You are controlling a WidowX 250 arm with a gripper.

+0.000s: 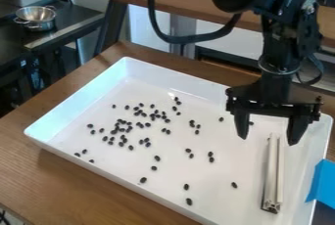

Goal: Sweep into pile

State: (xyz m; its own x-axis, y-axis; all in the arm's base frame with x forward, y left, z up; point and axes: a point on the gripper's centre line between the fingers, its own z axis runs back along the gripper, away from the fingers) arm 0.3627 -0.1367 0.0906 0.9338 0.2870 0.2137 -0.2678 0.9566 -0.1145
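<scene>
I had the gripper (268, 141) over the tray (163, 77), its fingers spread wide and empty. Inside the tray, dark beans (114, 131) lay scattered; a pale bar (271, 180) lay near its right wall. Well beyond the tray sat a metal bowl (36, 17).

Beyond the wooden table (78, 177) stand a wooden bench (186, 1) and a dark counter (68, 17).

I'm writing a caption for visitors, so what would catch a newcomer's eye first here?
First, the many small dark beans scattered across the white tray, thickest in its left half as pictured. Next, the black gripper hanging open over the right side, above a pale bar lying in the tray.
</scene>
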